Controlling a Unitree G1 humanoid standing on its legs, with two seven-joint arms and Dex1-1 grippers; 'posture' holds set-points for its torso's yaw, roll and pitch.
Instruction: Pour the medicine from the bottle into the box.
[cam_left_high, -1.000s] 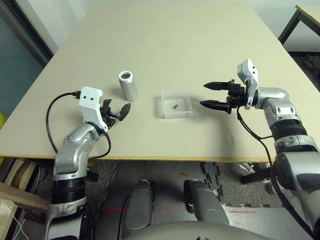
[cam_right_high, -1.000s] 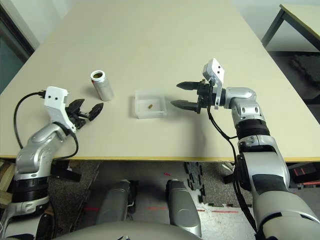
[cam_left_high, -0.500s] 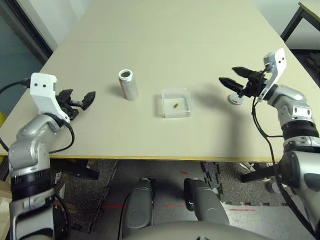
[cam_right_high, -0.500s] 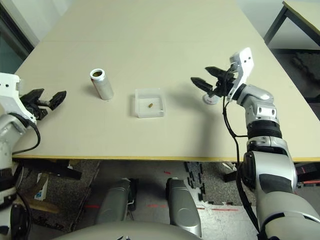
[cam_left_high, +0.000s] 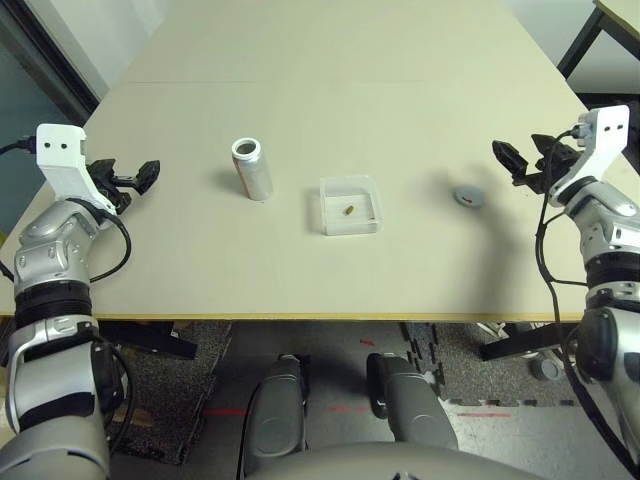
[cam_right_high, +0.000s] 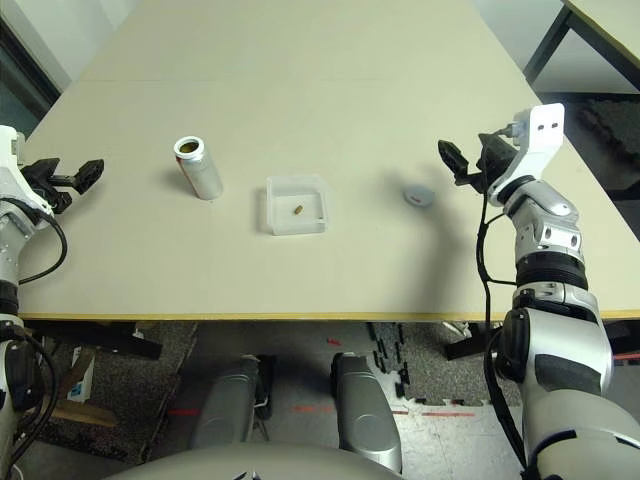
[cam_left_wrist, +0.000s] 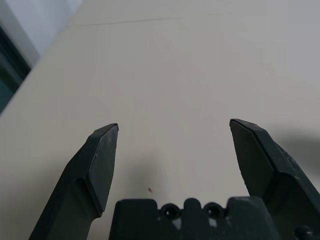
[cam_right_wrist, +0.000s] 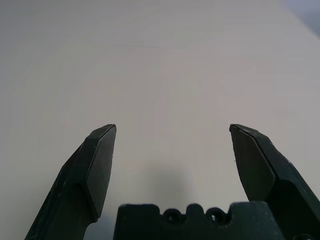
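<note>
Left gripper (cam_left_high: 140, 178): jaws wide apart, empty, at the bench's left edge.
Right gripper (cam_left_high: 520, 160): jaws spread, empty, far right.
Progress: looks finished; medicine (cam_left_high: 349, 210) lies in the box (cam_left_high: 351, 205), mid-bench.
Pill axis: roughly across the bench, slightly slanted.
Bottle (cam_left_high: 252, 168): uncapped, upright, left of box.
Cap (cam_left_high: 468, 196): right of box.

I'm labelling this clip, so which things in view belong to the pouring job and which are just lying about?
Job:
bottle, standing open
box
medicine, one pill already in the box
cap, lying on the table
left gripper and right gripper, both open

Lying about:
nothing but the table
</note>
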